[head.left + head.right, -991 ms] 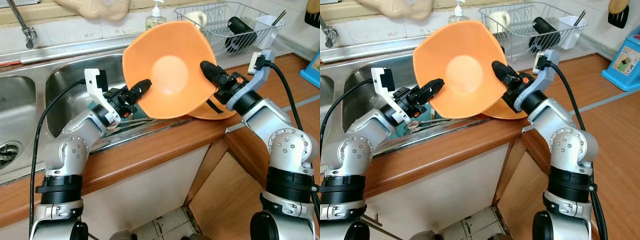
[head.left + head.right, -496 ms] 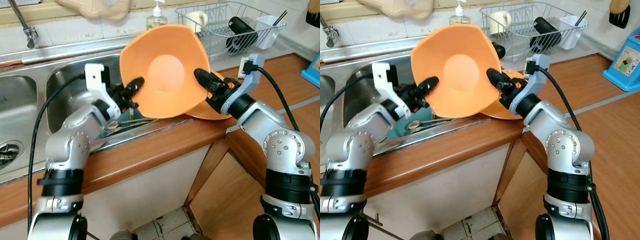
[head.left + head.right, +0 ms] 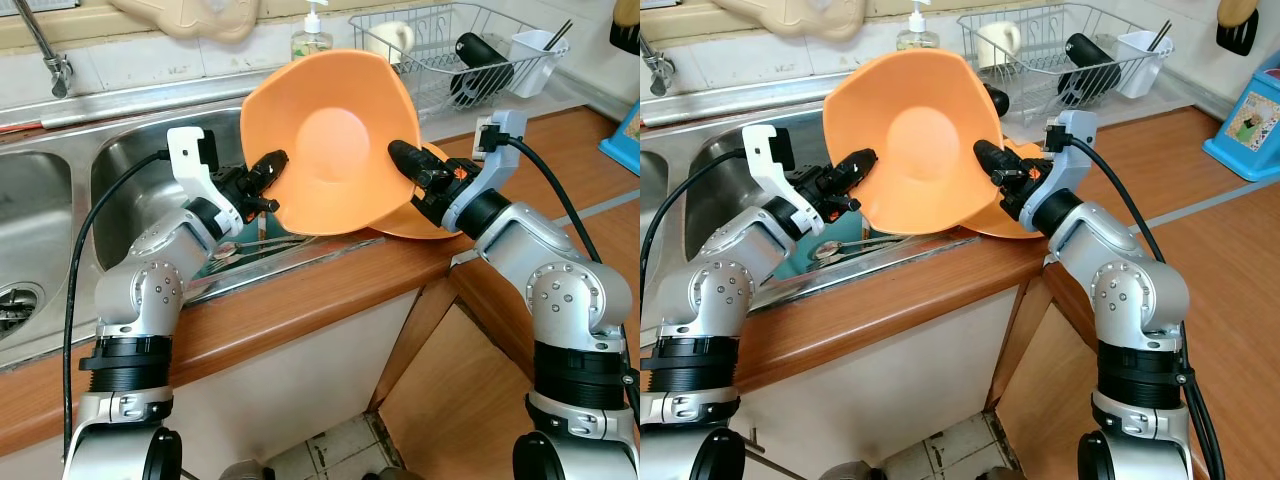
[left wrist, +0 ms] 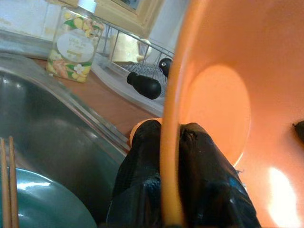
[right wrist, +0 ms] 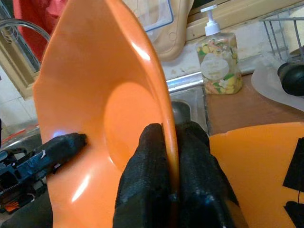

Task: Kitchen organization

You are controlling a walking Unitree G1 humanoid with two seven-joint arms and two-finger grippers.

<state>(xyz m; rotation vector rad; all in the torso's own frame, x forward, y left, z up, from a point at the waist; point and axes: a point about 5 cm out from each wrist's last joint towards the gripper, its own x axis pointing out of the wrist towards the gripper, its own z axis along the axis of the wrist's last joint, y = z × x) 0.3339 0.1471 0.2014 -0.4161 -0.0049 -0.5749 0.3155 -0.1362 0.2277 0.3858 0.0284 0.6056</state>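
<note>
the orange bowl (image 3: 330, 140) hung tilted above the sink (image 3: 130, 170) edge — the left gripper (image 3: 268, 178) and right gripper (image 3: 405, 160) each pinched opposite rims, likely 2 grips to steady it.

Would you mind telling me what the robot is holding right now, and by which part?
The orange bowl, tilted above the sink edge, pinched at opposite rims by the left end effector and right end effector.

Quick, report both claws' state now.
Left claw: shut on the orange bowl rim.
Right claw: shut on the same bowl's opposite rim.
</note>
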